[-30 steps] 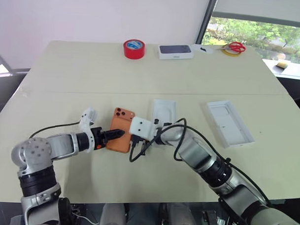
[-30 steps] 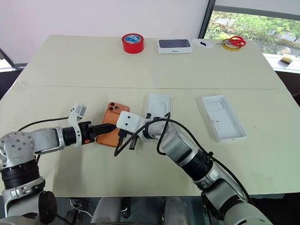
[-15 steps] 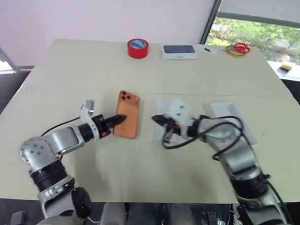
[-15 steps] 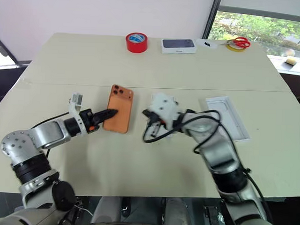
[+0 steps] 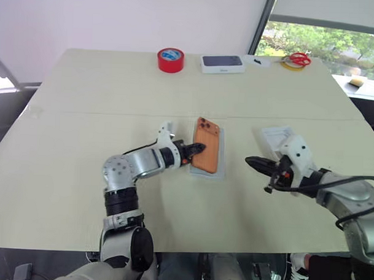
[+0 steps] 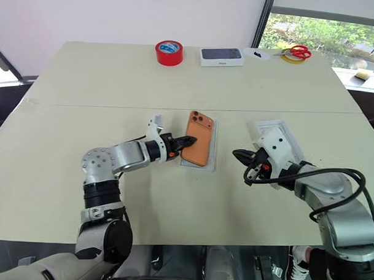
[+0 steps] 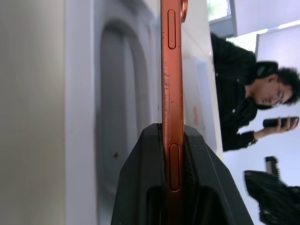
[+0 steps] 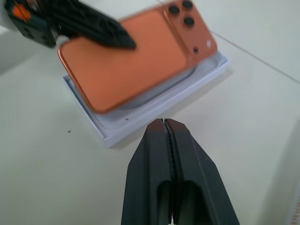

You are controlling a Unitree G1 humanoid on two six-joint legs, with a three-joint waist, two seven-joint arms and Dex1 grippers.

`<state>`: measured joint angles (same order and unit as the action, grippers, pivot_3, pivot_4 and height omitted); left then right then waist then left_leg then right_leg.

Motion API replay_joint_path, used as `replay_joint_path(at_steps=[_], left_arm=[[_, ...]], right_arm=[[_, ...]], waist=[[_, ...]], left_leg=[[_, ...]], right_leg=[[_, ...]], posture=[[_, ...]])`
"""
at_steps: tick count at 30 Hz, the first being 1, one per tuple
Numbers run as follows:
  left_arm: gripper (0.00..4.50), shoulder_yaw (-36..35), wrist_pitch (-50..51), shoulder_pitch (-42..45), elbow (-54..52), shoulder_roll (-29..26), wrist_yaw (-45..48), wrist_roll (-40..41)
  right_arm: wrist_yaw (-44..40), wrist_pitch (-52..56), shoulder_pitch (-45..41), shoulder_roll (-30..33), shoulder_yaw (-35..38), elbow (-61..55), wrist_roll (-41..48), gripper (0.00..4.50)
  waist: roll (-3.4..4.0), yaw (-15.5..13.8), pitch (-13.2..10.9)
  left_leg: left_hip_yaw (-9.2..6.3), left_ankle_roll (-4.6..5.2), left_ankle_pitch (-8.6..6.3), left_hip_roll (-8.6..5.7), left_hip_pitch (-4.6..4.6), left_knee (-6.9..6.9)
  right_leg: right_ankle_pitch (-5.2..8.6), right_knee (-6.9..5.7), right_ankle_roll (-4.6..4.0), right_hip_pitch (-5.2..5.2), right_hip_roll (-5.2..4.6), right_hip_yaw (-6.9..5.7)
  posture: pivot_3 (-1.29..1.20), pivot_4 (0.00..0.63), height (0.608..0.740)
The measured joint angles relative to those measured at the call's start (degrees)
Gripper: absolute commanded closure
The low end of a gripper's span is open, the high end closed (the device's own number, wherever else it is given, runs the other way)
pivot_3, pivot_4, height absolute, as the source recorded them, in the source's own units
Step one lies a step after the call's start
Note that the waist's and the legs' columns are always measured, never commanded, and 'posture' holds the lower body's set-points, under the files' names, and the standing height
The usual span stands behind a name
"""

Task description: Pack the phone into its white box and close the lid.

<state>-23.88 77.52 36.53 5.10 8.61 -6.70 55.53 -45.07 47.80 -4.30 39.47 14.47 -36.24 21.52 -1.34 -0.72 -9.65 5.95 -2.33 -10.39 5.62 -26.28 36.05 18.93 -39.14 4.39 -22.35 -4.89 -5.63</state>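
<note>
Left gripper [image 6: 188,140], black two-fingered, reaches toward the robot's right from a bent arm and pinches the flat orange smartphone [image 6: 199,146] by its long edge. That phone, camera block up, is tilted just above the shallow white cardboard tray [image 8: 140,119] at mid-table. Right gripper [image 5: 255,162], fingers pressed together and empty, points left toward the tray from a low forearm, well apart from it. Behind its wrist lies the shallow white lid [image 5: 271,136], inner face up.

Left fingers [image 5: 190,149] hold the phone [image 5: 207,154] over the white box [image 5: 218,173].
</note>
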Motion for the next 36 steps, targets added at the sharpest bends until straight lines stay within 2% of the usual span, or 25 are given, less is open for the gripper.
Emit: replay_joint_path(at_steps=[4, 9, 11, 12, 17, 21, 27, 30, 32, 34, 36], left_arm=[[4.47, 1.1, -2.6, 0.6, 1.7, -0.2, 1.1, -1.3], [4.47, 2.4, -4.1, 1.5, 3.4, 0.2, 1.6, -1.8], [3.52, 2.4, -4.2, 1.5, 3.7, 0.2, 1.8, -1.8], [3.30, 2.4, -4.2, 1.5, 3.7, 0.2, 2.2, -1.8], [0.78, 2.9, -2.0, 1.5, 2.7, -0.4, 3.8, -0.6], [0.78, 4.1, 1.0, 1.3, -0.3, -4.9, 5.6, 0.1], [0.78, 6.8, 3.4, -0.4, -7.8, -16.8, 12.0, 0.1], [1.66, 7.7, -0.2, -1.0, -10.5, -22.2, 16.0, -1.4], [2.60, 9.8, -4.1, -1.3, -11.3, -24.9, 18.4, -4.0], [3.70, 17.0, -9.6, -2.5, -12.8, -30.2, 22.2, -10.0], [4.48, 26.1, -15.4, -3.7, -12.9, -33.7, 25.8, -17.1]], right_arm=[[1.5, -1.6, 3.6, 0.3, 0.4, -0.3, 0.0, 4.50], [3.2, -2.7, 3.9, 0.3, 0.3, -0.3, 0.0, 4.50], [3.6, -2.7, 3.9, 0.4, 0.3, -0.3, 0.1, 4.50], [3.7, -2.8, 3.9, 0.4, 0.3, -0.3, 0.1, 4.50], [3.9, -4.1, 3.7, 1.8, -0.8, -0.1, 0.0, 4.50], [4.3, -4.7, 2.9, 2.2, -1.7, 0.6, 0.0, 4.50], [6.8, -4.6, -0.9, 2.6, -7.4, 4.2, -3.0, 4.50], [10.5, -4.4, -4.5, 1.7, -10.7, 7.8, -6.2, 4.50], [12.4, -4.3, -6.2, 1.6, -12.6, 10.1, -8.4, 4.50], [14.2, -3.8, -7.7, 0.9, -14.7, 12.4, -10.3, 4.50], [15.5, -3.1, -8.9, -0.3, -17.1, 14.2, -11.9, 4.50]], waist=[[0.00, -0.1, 0.0], [0.00, -0.1, 0.0], [0.00, 0.0, 0.0], [0.00, 0.0, 0.0], [0.00, 0.0, 0.0], [0.01, 0.2, 0.0], [0.02, 0.1, 0.0], [0.03, 0.0, 0.0], [0.04, -0.2, 0.0], [0.04, -0.1, 0.0], [0.07, -0.1, 0.0]], left_leg=[[-0.01, 0.00, 0.00, -0.01, -0.01, 0.03], [-0.01, 0.00, 0.00, -0.01, -0.01, 0.03], [-0.02, 0.00, 0.00, -0.01, -0.01, 0.02], [-0.02, 0.00, 0.00, -0.01, -0.01, 0.02], [-0.02, 0.00, 0.00, -0.01, -0.01, 0.03], [-0.02, 0.00, 0.00, 0.01, 0.02, 0.01], [-0.02, -0.03, 0.02, 0.07, 0.02, 0.04], [-0.01, -0.04, 0.02, 0.06, 0.01, 0.04], [-0.01, -0.04, 0.02, 0.06, 0.00, 0.04], [0.03, -0.05, 0.03, 0.06, 0.01, 0.01], [0.04, -0.05, 0.03, 0.06, 0.01, 0.00]], right_leg=[[0.00, 0.02, 0.00, 0.03, -0.01, 0.00], [0.00, 0.02, 0.00, 0.02, 0.00, 0.00], [0.00, 0.02, 0.00, 0.02, 0.00, 0.00], [0.00, 0.01, 0.00, 0.02, 0.00, 0.00], [0.00, 0.02, 0.01, 0.03, 0.00, 0.00], [0.00, 0.01, 0.00, 0.03, 0.04, 0.00], [0.00, -0.01, 0.00, 0.03, 0.09, 0.01], [0.00, -0.01, 0.00, 0.04, 0.07, 0.01], [0.00, 0.00, 0.00, 0.04, 0.06, 0.00], [0.00, 0.02, 0.00, 0.03, 0.06, 0.01], [0.00, 0.02, -0.01, 0.01, 0.06, 0.01]], posture=[[0.00, 0.150, 0.730], [0.00, 0.150, 0.730], [0.00, 0.150, 0.730], [0.00, 0.150, 0.730], [0.00, 0.150, 0.730], [0.00, 0.150, 0.730], [0.00, 0.150, 0.730], [0.00, 0.150, 0.730], [0.00, 0.150, 0.730], [0.00, 0.150, 0.730], [0.00, 0.150, 0.730]])
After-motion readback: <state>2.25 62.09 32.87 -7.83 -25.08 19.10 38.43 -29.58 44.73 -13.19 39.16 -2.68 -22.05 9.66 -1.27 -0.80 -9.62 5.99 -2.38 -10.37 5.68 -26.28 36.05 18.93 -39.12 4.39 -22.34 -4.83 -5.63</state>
